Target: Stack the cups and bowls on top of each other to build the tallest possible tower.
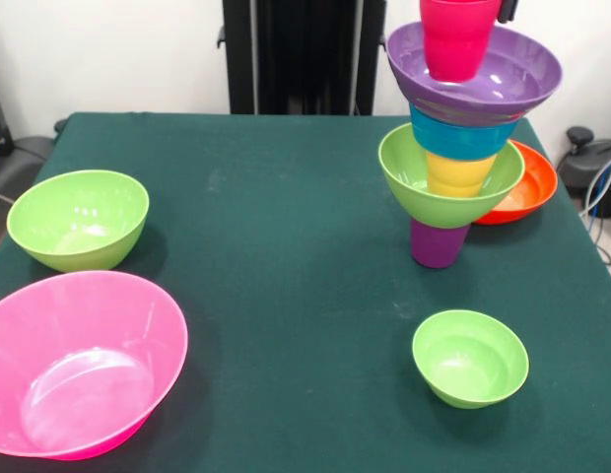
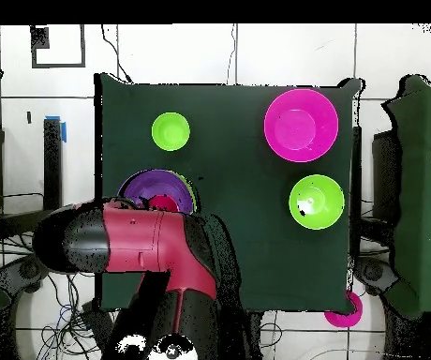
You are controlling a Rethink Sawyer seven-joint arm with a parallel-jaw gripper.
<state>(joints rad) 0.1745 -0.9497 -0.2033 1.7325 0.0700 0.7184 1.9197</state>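
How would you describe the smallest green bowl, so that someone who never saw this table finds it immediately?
Start from the tall tower of stacked cups and bowls on the green table. In the front view, come toward the camera from the tower's purple base cup: the smallest green bowl sits alone there, upright and empty. It is smaller than the green bowl beside the big pink bowl, and touches nothing.

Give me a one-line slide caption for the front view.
Leaning tower of cups and bowls, topped by a red cup; four bowls wait loose on the green table.

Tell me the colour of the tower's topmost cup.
Red-pink cup, sitting in the purple bowl; front view shows it best.
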